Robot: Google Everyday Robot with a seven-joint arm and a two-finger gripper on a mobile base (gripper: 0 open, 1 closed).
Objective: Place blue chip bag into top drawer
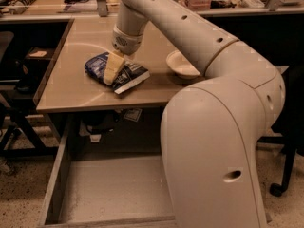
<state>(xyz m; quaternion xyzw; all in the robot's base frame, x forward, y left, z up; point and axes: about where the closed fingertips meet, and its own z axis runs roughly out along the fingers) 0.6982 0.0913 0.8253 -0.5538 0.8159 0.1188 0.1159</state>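
1. The cream-coloured two-finger gripper [112,70] at the end of the large off-white robot arm [213,127] is low over the tan rectangular tabletop [66,89], left of the table's middle, and its tip rests on the bag.
2. The crinkled dark-blue foil chip bag with white print [133,73] lies flat on that tabletop, directly under the gripper and near the front edge. One light-printed corner points toward the front right.
3. It cannot be told whether the gripper is clamped on the bag or only pressing on it: its cream tip shows as one wedge across the top of the foil.
4. The wide, shallow grey top drawer [114,189] stands pulled out below the table's front edge. Its flat grey bottom and low left wall are in view, and the arm's bulky body covers its right part.
5. A round white bowl [179,64] sits on the tabletop to the right of the bag, apart from it and partly behind the arm.
6. The bag is on the table, not in the drawer.
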